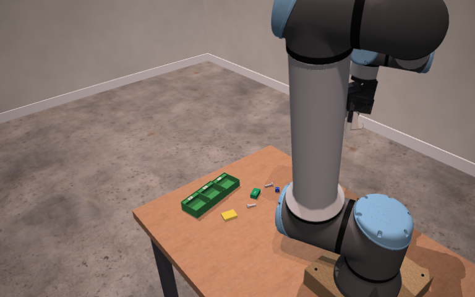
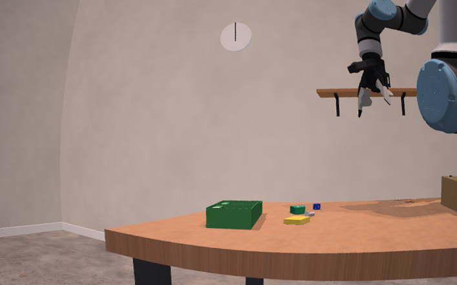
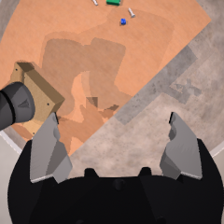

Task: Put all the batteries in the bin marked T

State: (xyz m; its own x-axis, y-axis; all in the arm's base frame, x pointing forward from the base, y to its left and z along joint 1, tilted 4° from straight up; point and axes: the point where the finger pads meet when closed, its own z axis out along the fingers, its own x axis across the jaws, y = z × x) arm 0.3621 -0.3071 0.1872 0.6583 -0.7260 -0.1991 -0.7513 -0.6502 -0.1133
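Quick count of what's on the counter [image 1: 217, 252]: one green bin strip [image 1: 209, 194] with three compartments, one small green block [image 1: 255, 192], one yellow block [image 1: 229, 215], two silver bolts [image 1: 268, 184] [image 1: 251, 205] and one tiny blue cube [image 1: 277, 189]. Which of those count as batteries, I honestly can't tell, they're too small. All three compartments look bare inside; each has a little white label but the letters aren't readable. In the top view the loose stuff sits at about 3 o'clock from the bins, spaced apart, with open wood toward the near edge. The gripper [image 2: 373, 104] hangs high above the counter, well apart from everything, fingers spread wide and holding nothing.
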